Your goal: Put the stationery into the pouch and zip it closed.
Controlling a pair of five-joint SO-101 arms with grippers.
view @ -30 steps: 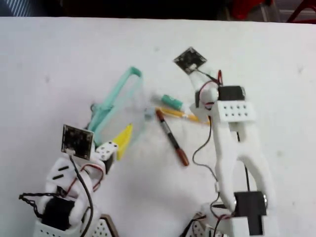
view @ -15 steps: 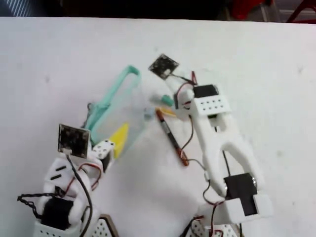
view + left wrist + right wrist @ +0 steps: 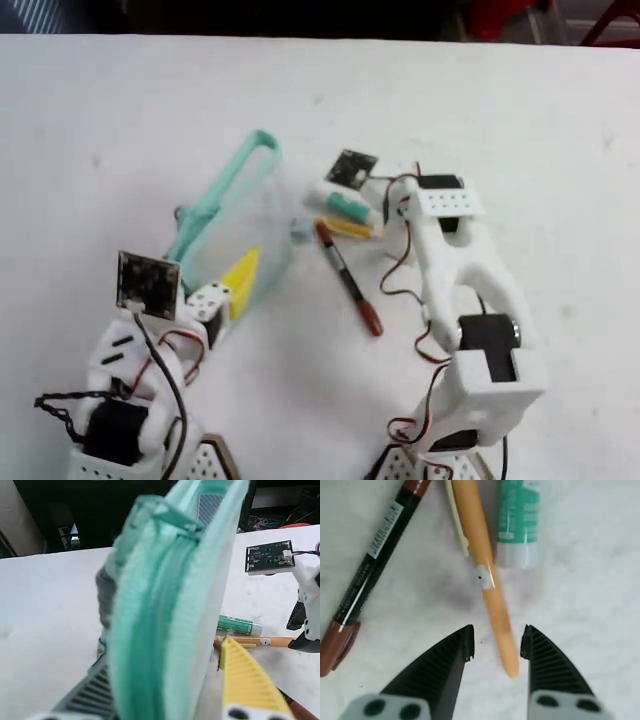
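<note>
We are holding our right gripper (image 3: 498,630) released, jaws straddling the tip of the slim, smooth orange pen (image 3: 479,565) lying mid-desk (image 3: 120,100). Closing squarely across its round barrel should stop it rolling. Our left gripper (image 3: 162,650) is clenching the ribbed, translucent mint pouch (image 3: 165,605) upright, nearer the left edge.

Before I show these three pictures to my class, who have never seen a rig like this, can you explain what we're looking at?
These are two small robot arms at a white table. One picture looks down from a fixed camera above. The other two come from cameras on each arm's wrist. The left hand grips a green mesh pouch, holding it on edge. On the table beside it lie a brown-capped pen, an orange pen and a green-and-white tube. The right hand is open, its fingers either side of the orange pen's tip, holding nothing.
</note>
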